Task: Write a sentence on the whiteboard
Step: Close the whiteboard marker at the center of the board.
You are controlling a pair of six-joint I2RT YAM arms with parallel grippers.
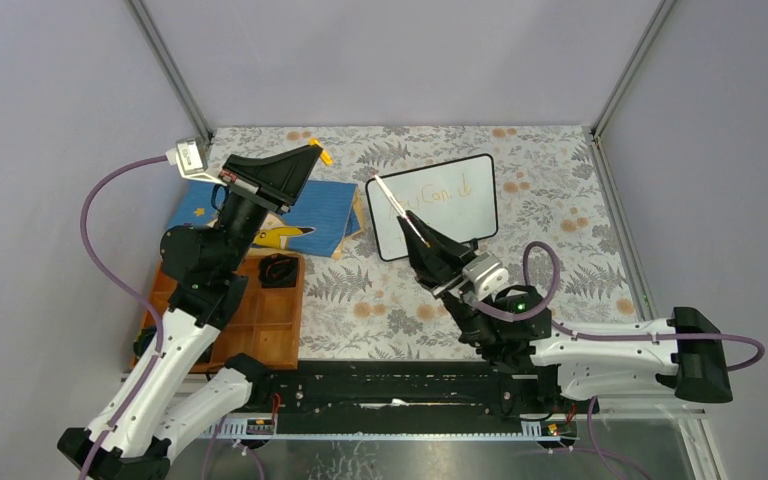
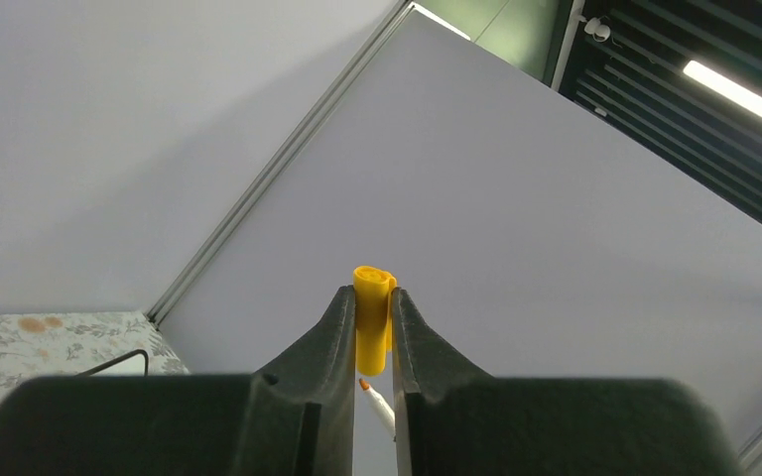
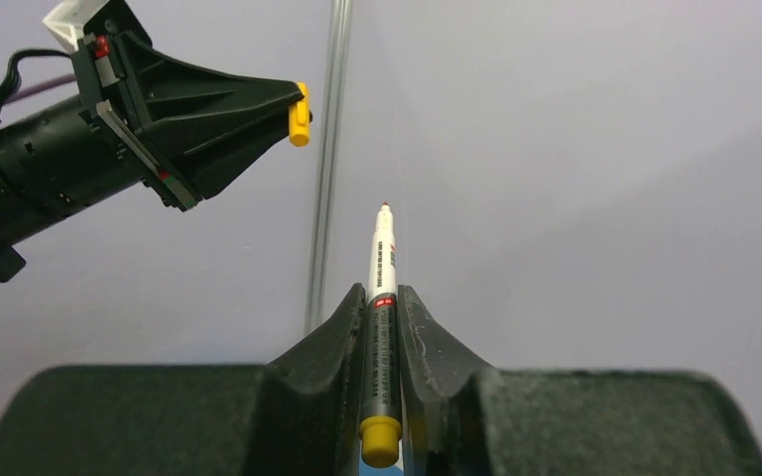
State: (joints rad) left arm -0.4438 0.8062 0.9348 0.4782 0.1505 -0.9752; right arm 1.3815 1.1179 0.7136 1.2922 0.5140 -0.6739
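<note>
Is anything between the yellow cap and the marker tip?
Nothing; only open air separates the yellow cap from the marker tip, clearest in the right wrist view.

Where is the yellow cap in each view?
Top external: upper left of centre, the cap pinched at the tip of the left gripper.
Left wrist: centre, the cap between the fingers.
Right wrist: upper left, the cap at that gripper's tip.
Shared landmark: the marker, held in the right gripper.

Black-framed whiteboard (image 1: 460, 222) sits askew on the floral table (image 1: 560, 210) — faint orange sentence (image 1: 447, 192) along its top.
</note>
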